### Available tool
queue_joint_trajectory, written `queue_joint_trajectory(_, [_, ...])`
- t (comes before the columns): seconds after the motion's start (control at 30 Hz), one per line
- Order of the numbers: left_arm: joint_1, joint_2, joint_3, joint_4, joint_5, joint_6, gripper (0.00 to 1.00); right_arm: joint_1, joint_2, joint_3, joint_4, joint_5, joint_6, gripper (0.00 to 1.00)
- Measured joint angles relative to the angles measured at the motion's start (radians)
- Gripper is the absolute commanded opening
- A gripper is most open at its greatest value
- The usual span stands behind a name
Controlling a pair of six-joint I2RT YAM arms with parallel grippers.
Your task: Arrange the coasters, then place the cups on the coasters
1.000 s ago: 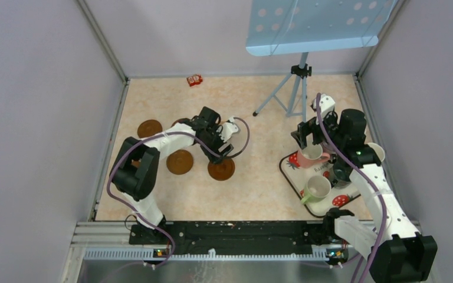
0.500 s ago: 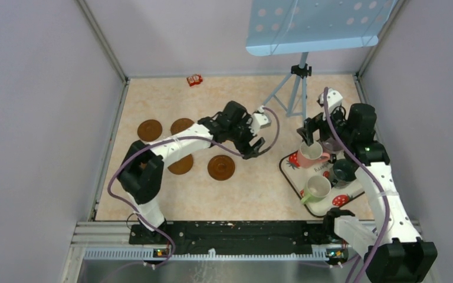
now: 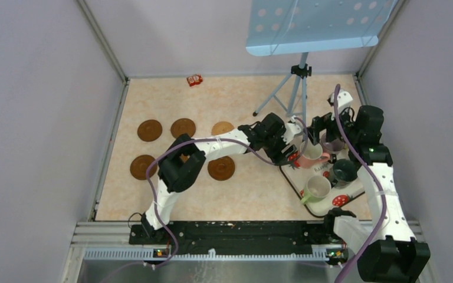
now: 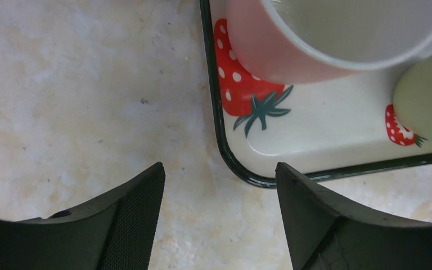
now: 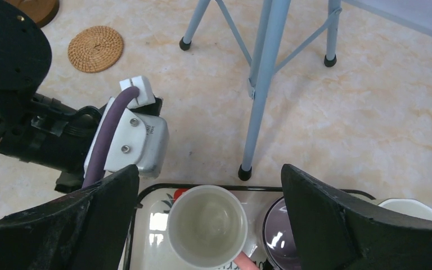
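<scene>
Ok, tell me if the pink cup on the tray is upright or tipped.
Upright. The pink cup sits on the strawberry tray with its round mouth facing up; the right wrist view looks straight into its pale inside.

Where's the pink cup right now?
Top view, right side: the pink cup stands at the far-left corner of the strawberry tray, just right of the left gripper.

Plain lilac-grey walls [image 3: 35,118] enclose a beige marbled table surface [image 3: 242,100], where a pale blue perforated music stand [image 3: 312,23] rises on its tripod [image 3: 299,72] at back right, a small red packet [image 3: 194,79] lying near the rear wall.
</scene>
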State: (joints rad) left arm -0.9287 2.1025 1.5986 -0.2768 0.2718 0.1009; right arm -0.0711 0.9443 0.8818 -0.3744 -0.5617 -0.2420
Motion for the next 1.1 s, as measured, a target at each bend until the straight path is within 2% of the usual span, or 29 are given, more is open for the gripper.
queue_joint_trajectory(0.2, [-0.003,0.078,0.063,-0.003,-0.015,-0.012,0.67,-0.006,0.0,-0.013,0.016,0.008,0.002,0.95])
queue_joint_trajectory(0.33, [-0.002,0.134,0.109,-0.021,-0.015,-0.024,0.52,-0.006,0.0,-0.02,0.029,0.021,0.002,0.95])
queue_joint_trajectory(0.47, [-0.002,0.164,0.132,-0.026,0.008,-0.046,0.43,-0.01,0.0,-0.024,0.035,0.028,0.0,0.95])
queue_joint_trajectory(0.7, [-0.002,0.187,0.164,-0.046,0.042,-0.081,0.21,-0.01,0.0,-0.028,0.038,0.039,0.0,0.95])
queue_joint_trajectory(0.87, [0.006,0.209,0.207,-0.085,0.051,-0.1,0.02,-0.01,-0.001,-0.037,0.045,0.045,0.0,0.95])
queue_joint_trajectory(1.1, [0.027,0.226,0.235,-0.091,0.053,-0.101,0.0,-0.01,-0.001,-0.037,0.049,0.033,0.001,0.95])
